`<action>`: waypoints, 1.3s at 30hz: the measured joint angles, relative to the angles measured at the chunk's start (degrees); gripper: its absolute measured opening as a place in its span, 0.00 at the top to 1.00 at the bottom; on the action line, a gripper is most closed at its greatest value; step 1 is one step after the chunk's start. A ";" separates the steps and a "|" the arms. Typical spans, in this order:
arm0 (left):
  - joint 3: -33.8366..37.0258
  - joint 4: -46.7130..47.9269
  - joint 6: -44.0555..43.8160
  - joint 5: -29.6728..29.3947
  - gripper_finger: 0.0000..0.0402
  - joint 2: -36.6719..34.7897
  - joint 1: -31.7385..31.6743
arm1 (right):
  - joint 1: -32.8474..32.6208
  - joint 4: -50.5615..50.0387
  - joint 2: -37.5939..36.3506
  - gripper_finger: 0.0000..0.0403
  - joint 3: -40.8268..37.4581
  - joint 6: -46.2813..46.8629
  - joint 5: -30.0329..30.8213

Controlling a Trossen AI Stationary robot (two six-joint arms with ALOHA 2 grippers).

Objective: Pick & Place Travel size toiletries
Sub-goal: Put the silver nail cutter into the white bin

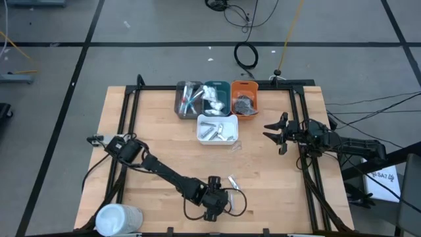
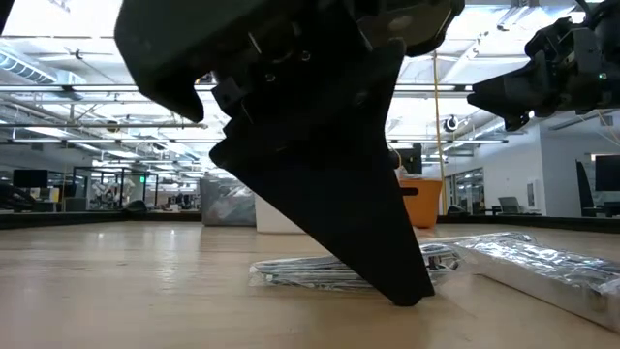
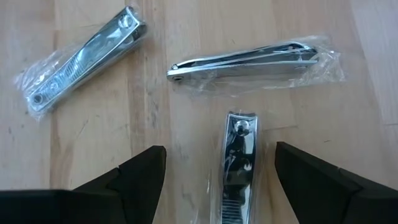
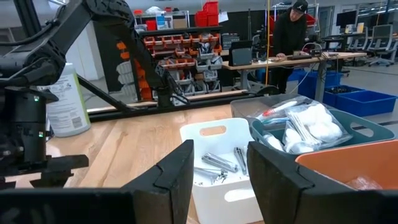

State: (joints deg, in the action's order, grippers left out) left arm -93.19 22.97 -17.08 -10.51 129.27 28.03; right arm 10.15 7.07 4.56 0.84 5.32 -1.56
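Three wrapped nail clippers (image 3: pixel 239 162) lay near the desk's (image 1: pixel 151 131) front edge; four trays (image 1: pixel 217 128) stood at its back edge.

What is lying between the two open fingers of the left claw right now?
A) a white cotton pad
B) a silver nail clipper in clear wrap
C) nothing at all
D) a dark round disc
B: the left wrist view shows a wrapped silver nail clipper on the wood between the spread fingers of the left claw, with two more clippers lying beyond.
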 joint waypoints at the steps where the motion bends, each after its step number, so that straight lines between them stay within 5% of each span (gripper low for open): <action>1: 0.00 0.44 0.00 0.01 0.27 -0.02 0.00 | 0.00 0.00 0.00 0.65 0.00 0.00 0.00; 5: 0.00 0.93 0.00 0.21 0.34 -0.02 0.02 | 0.01 -0.01 0.00 0.65 0.00 0.00 0.00; 21: 0.04 3.96 -4.61 3.03 0.92 -0.22 -1.29 | 0.00 -0.04 0.01 0.65 0.00 0.00 0.00; 39: 4.80 5.12 4.43 7.36 0.92 -2.55 -5.71 | -0.02 -0.07 0.02 0.65 0.00 0.00 0.00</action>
State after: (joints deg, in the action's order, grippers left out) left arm -88.39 28.09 -12.65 -3.15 126.73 22.33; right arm 10.13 7.00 4.58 0.84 5.32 -1.56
